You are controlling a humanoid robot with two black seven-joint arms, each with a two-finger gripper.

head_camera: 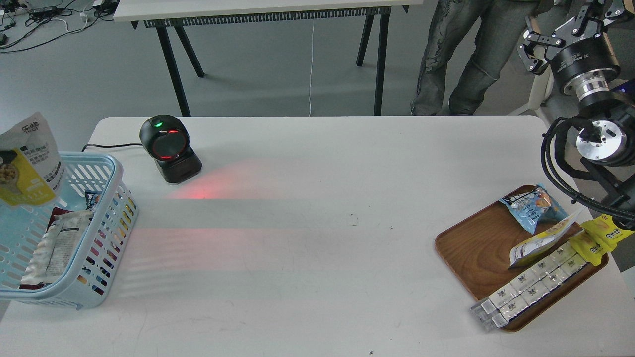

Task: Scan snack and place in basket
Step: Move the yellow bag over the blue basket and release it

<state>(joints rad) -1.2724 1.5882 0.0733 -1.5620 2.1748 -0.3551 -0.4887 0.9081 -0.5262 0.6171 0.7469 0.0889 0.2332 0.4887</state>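
The snack [30,161], a yellow-and-white pouch with beige balls pictured on it, hangs upright at the left edge of the head view, over the far left part of the light blue basket [117,198]. My left gripper holds it, and all but a dark fingertip of the gripper is out of view. My right gripper [560,22] is raised at the top right, well above the table, with its fingers spread and nothing between them.
A black scanner [169,148] with a red window stands at the table's back left and throws red light on the tabletop. The basket holds other packets [54,243]. A brown wooden tray [471,248] at the right holds a blue bag [533,206], another yellow-and-white pouch [540,243], a yellow packet [600,233] and a strip of packets [531,285]. A person's legs [456,54] stand behind the table.
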